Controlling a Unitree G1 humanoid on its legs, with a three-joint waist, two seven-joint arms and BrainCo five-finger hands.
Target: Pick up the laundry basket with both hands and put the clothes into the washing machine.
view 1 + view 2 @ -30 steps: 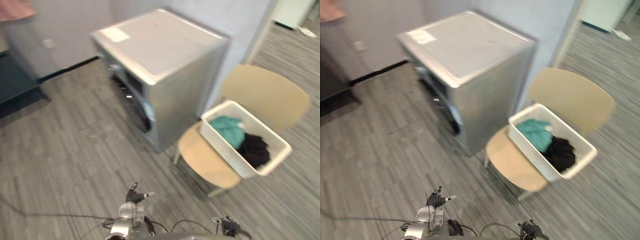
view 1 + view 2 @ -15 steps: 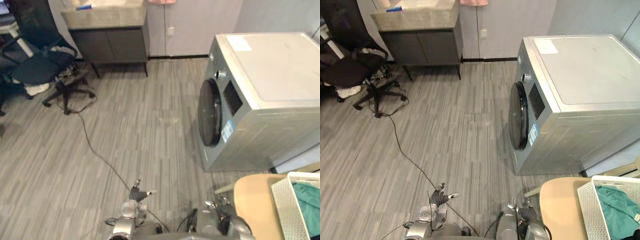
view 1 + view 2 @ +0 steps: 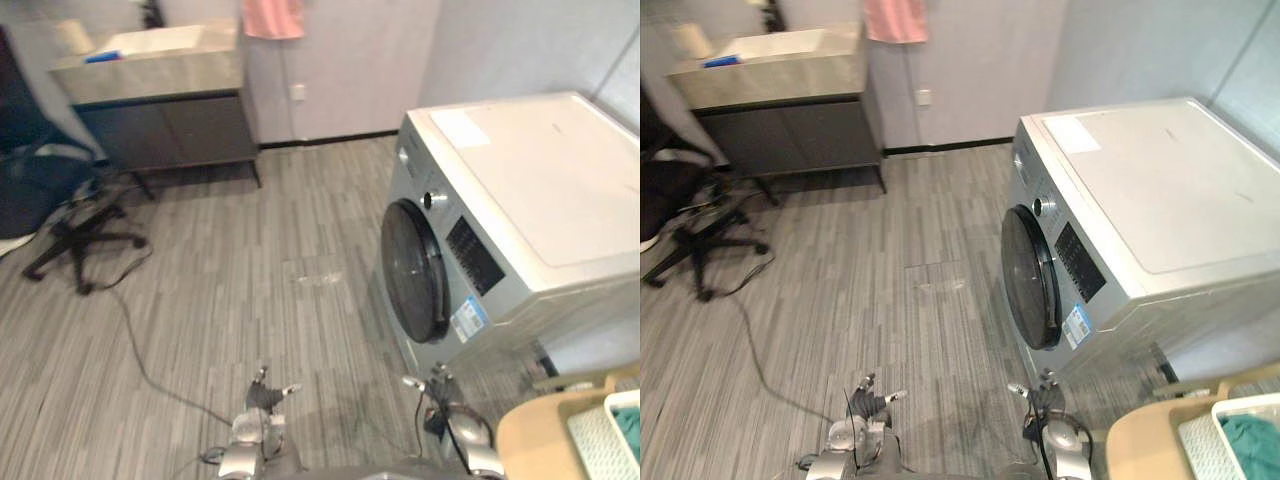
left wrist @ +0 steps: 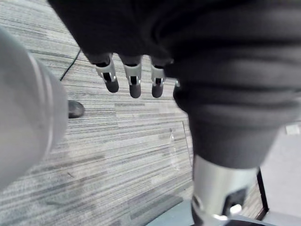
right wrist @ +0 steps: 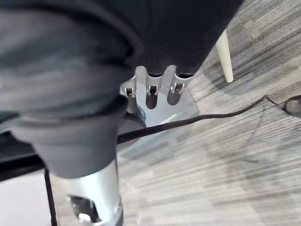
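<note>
The silver washing machine (image 3: 520, 210) stands at the right, its round dark door (image 3: 412, 272) shut and facing left. At the lower right corner, a corner of the white laundry basket (image 3: 1202, 440) sits on a beige chair seat (image 3: 1145, 445), with teal cloth (image 3: 1252, 440) inside. My left hand (image 3: 266, 393) hangs low near the bottom edge, fingers (image 4: 134, 77) straight and holding nothing. My right hand (image 3: 443, 392) hangs low in front of the washer, left of the chair, fingers (image 5: 151, 92) straight and empty.
A grey sink cabinet (image 3: 165, 110) stands against the far wall with a pink towel (image 3: 272, 18) hanging above it. A dark office chair (image 3: 45, 195) is at the far left. A chair leg (image 5: 225, 59) is close to my right hand. Grey plank floor (image 3: 250, 290) lies between.
The camera has swung: the basket and chair went from full view to the lower right corner, and the washer door, cabinet and office chair came into view. Both hands stay low and empty.
</note>
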